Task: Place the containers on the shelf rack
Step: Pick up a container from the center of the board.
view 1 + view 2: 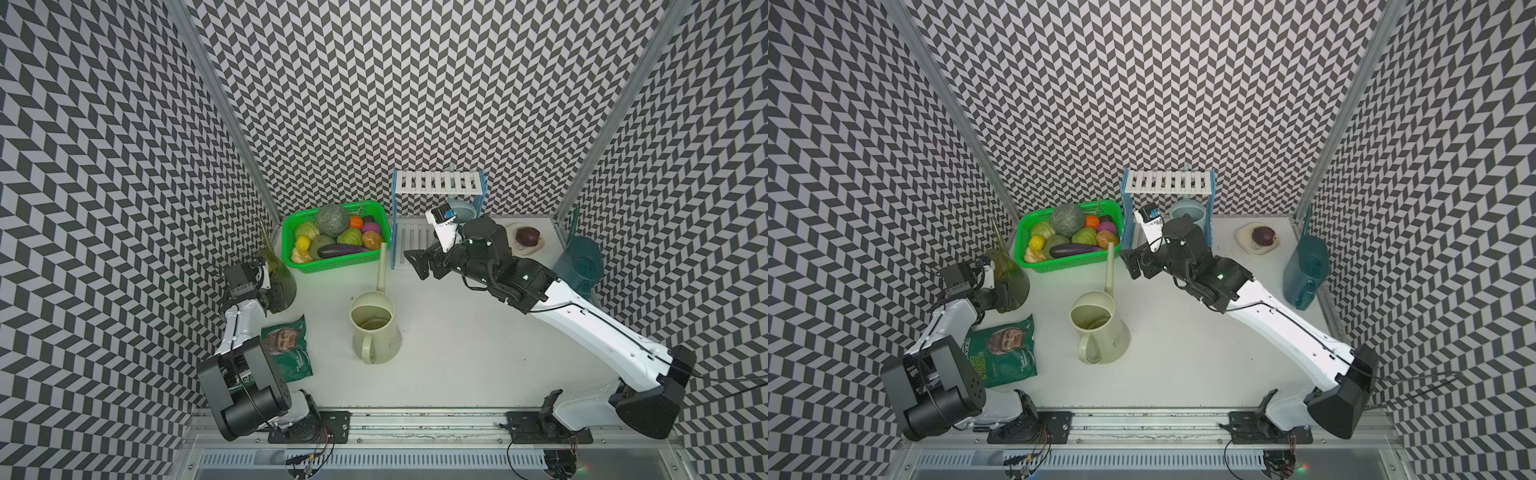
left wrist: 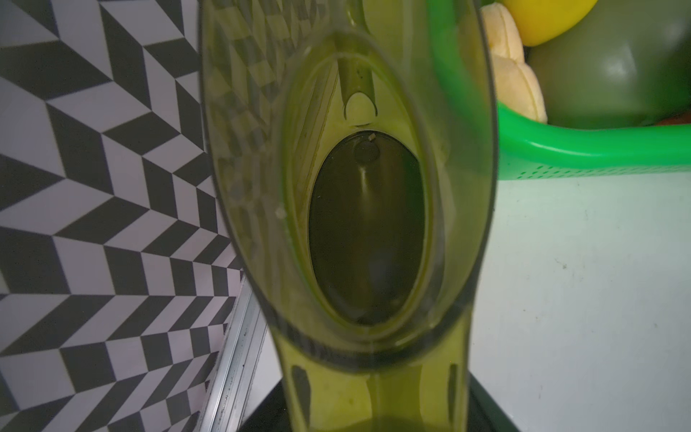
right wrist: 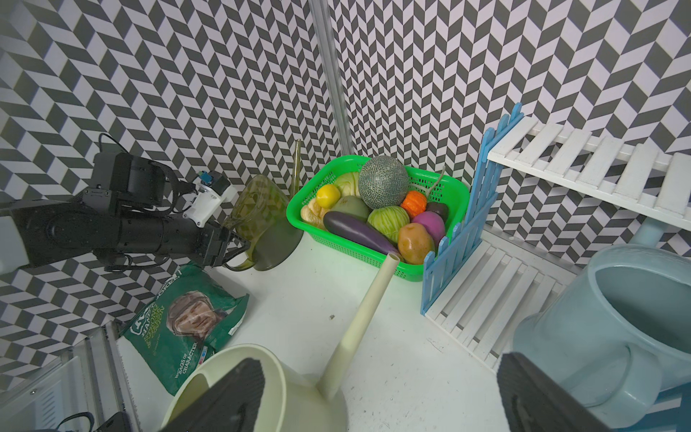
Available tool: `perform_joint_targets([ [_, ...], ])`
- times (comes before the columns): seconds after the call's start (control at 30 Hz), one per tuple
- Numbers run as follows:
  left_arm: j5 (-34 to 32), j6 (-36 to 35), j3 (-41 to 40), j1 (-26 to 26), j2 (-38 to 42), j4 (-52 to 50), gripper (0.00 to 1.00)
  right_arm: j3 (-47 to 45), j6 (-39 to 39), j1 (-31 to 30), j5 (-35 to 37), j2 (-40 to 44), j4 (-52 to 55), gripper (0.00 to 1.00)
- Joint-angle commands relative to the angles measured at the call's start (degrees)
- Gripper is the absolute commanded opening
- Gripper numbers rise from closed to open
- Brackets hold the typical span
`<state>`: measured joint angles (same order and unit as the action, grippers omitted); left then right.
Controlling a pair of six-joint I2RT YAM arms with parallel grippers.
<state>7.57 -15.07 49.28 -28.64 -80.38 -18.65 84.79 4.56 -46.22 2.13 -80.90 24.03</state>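
White tabletop (image 1: 457,353) inside chevron-papered walls, seen in both top views. Nearest, lower left of frame: green snack bag (image 1: 289,349) lying flat beside the left arm. Center, just right of it: cream watering can (image 1: 374,328), upright, handle toward the bottom edge. Its spout runs up-frame w/ the tip just beside the green basket (image 1: 336,262).

Left of center, against the wall: olive-green can (image 3: 258,213) w/ the left gripper (image 3: 237,250) at its handle. Jaws sit either side of the handle loop, partway in; can't tell whether they actually pinch it. Left wrist view looks down into that can.

Over the table btwn cream can and rack hangs the right gripper (image 3: 377,374), fingers wide apart. Mid-right edge: dark teal can (image 1: 579,262), upright by the right wall.

Farther back, the basket of produce sits upper left of center; a dark red fruit (image 1: 528,237) lies on a pale dish to the right. Farthest, at the back wall: shelf rack (image 1: 436,183). The pale blue can (image 1: 462,210) stands on its lower tier, right end, under the top shelf.
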Motion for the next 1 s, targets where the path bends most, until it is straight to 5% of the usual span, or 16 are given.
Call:
perform_joint_targets([
  [0.0, -0.27, 0.13, -0.78, 0.0, -0.39, 3.4, 0.55, -0.78, 0.84, -0.21, 0.74, 0.89, -1.58, 1.0],
  [0.63, 2.1, -0.32, 1.96, 0.17, 2.57, 2.41, 0.18, -2.76, 1.06, -0.27, 1.38, 2.35, -2.06, 1.0],
  [0.97, 5.35, -0.3, 8.69, 0.18, 5.72, -3.25, 0.14, -4.1, 0.67, -0.23, 2.45, 4.12, -2.67, 1.0],
])
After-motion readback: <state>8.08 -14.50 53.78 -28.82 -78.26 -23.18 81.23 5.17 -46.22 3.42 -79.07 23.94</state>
